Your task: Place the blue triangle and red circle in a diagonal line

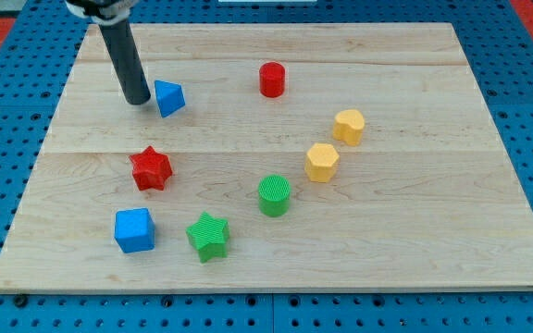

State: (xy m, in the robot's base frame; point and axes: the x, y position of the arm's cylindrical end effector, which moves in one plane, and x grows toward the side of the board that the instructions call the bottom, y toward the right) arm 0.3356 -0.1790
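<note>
The arm carries no gripper, so there is no open or closed state to report; it ends in a rod. The tip (pixel 137 100) rests in the upper left of the frame, just beside the left edge of the blue triangle (pixel 169 97), apparently placed to push it rightward. The red circle (pixel 272 80) stands upper centre, well apart from it. Count: two blue blocks, two red, two green, two yellow, eight on the wooden board (pixel 415 240).
</note>
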